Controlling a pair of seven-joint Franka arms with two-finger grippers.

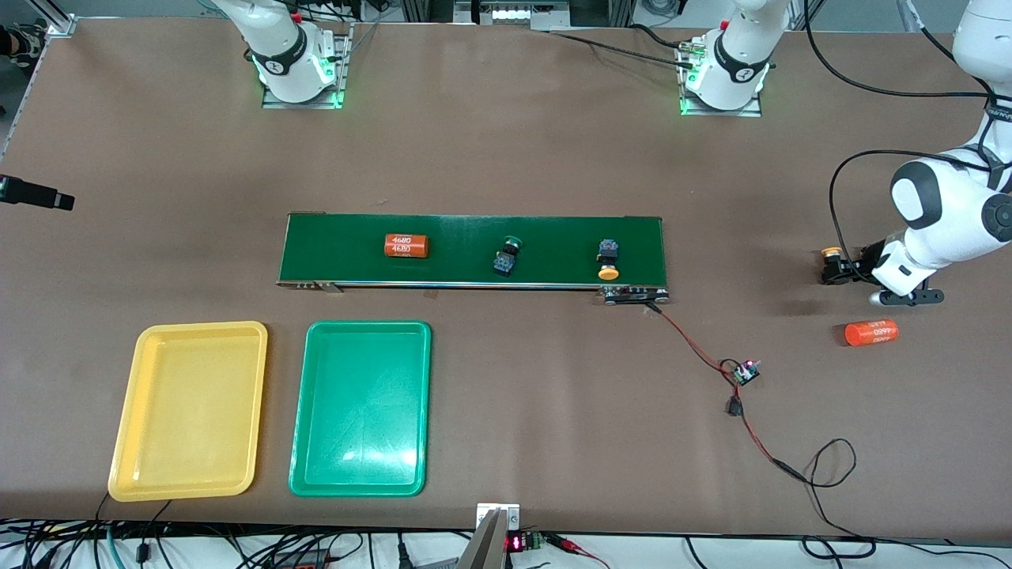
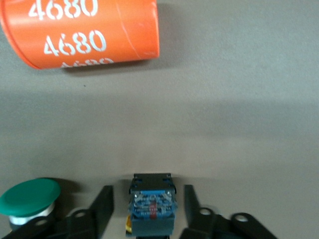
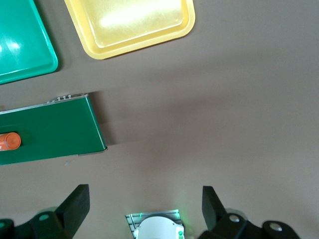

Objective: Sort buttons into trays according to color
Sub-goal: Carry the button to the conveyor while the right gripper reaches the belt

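Observation:
A yellow-capped button (image 1: 830, 263) lies on the table at the left arm's end, with its blue body (image 2: 151, 209) between the fingers of my left gripper (image 1: 840, 271). That gripper (image 2: 148, 193) is open, with a gap on each side of the body. A green-capped button (image 2: 29, 197) sits just beside it. On the conveyor belt (image 1: 332, 237) lie another green button (image 1: 507, 254) and another yellow button (image 1: 607, 261). The yellow tray (image 1: 190, 411) and the green tray (image 1: 361, 408) sit empty, nearer the camera than the belt. My right gripper (image 3: 144, 199) is open and empty, high over the bare table.
One orange "4680" cylinder (image 1: 871, 332) lies on the table close to the left gripper and also shows in the left wrist view (image 2: 89, 30). Another (image 1: 406, 245) lies on the belt. A red-and-black wire with a small board (image 1: 745, 371) runs from the belt's end.

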